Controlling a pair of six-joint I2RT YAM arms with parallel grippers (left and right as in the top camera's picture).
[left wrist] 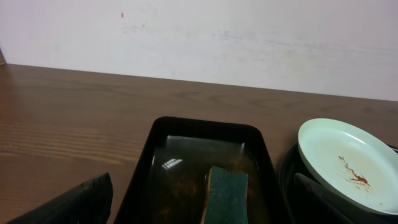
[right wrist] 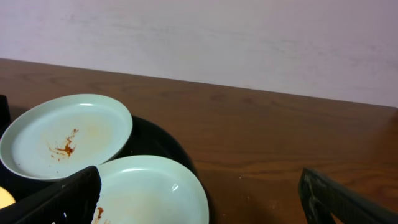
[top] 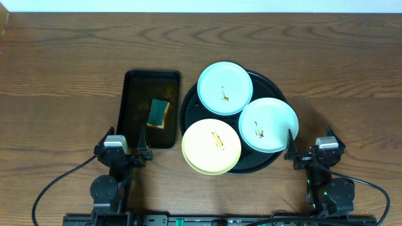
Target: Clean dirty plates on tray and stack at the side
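The round black tray [top: 278, 91] holds three plates. A mint plate [top: 225, 88] with a brown smear sits at its far side, another smeared mint plate [top: 268, 124] at its right, and a pale yellow plate [top: 211, 146] with a smear overhangs its near-left rim. My left gripper [top: 124, 148] stands open at the near end of the rectangular tray, nothing between its fingers. My right gripper [top: 311, 145] is open just right of the round tray, its left finger [right wrist: 68, 196] over the edge of the nearer mint plate [right wrist: 155, 186]. The farther mint plate [right wrist: 68, 134] lies beyond.
A smaller black rectangular tray [top: 135, 94] lies left of the round one, with a green-and-yellow sponge [top: 159, 113] in it. In the left wrist view the sponge [left wrist: 227, 193] lies ahead of my open left gripper [left wrist: 202, 186]. Bare wooden table surrounds both trays.
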